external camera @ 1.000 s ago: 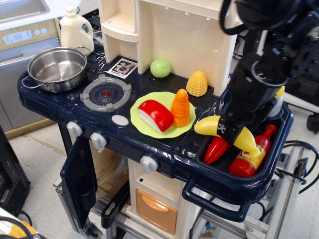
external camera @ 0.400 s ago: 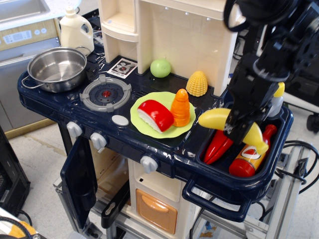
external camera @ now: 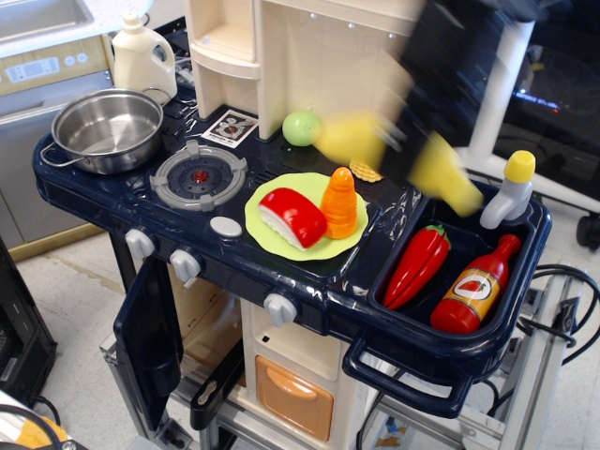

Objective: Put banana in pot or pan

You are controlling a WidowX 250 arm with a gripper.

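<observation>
Banana airborne mid-transit in a blurred pincer, apparently clamped on it, above the worktop near the plate; pot empty at far left, carry and drop left.

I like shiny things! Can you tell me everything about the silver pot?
The pot is round, shiny metal, like stainless steel, with thin wire handles on its sides. It stands upright and empty at the far left corner of the dark blue toy stove top, beside the grey burner. Nothing else touches it.
</observation>
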